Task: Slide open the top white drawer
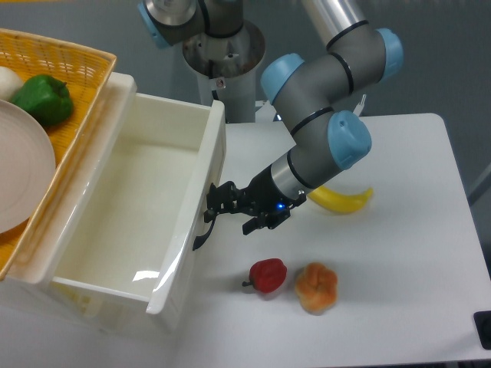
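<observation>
Black gripper (215, 207) — you see fingers open at curved handle (202, 238) of top white drawer (180, 234), pulled out. One banana (341, 198), two peppers beside.

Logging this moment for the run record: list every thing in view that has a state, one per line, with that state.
top white drawer: pulled far out, open, nothing inside
black handle: end effector at it
end effector: at the handle; open
yellow wicker basket: holds a green pepper and a plate
banana: lying on the table, partly behind the arm
</observation>
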